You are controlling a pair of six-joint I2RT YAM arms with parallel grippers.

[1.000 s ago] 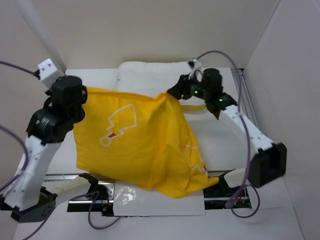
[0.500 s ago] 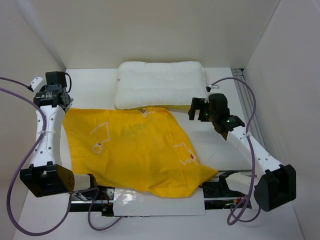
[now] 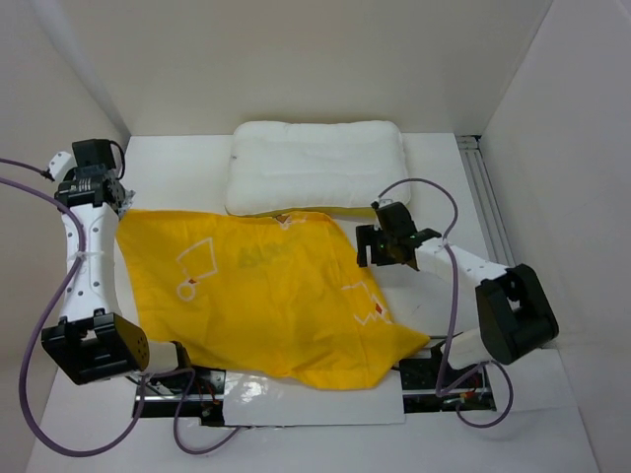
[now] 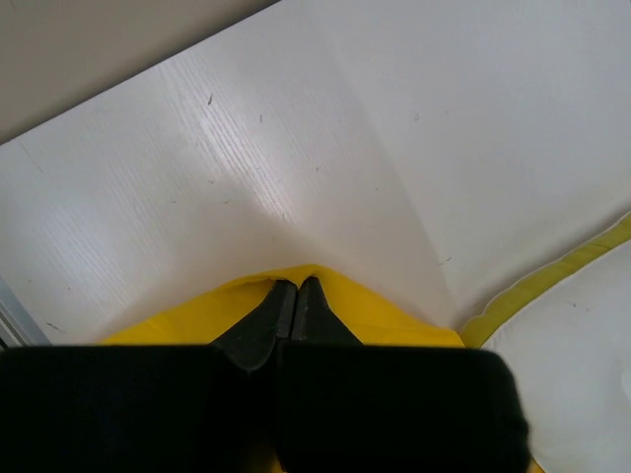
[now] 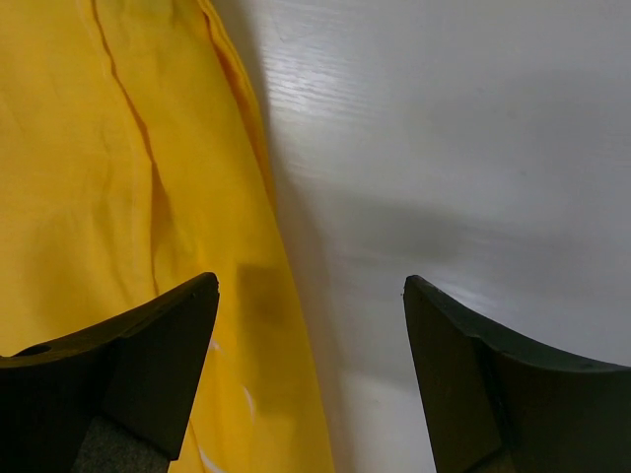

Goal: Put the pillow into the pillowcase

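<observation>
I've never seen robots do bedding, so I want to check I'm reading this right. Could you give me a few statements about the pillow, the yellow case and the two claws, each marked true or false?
1. The pillow is already inside the pillowcase. False: it lies bare at the far side of the table, and the case is spread flat in front of it.
2. The left gripper is shut, pinching a corner of the pillowcase. True.
3. The right gripper is clamped on the pillow. False: its jaws stand open over the pillowcase's edge and hold nothing.
4. The pillowcase is yellow with a white-outlined print. True.
</observation>
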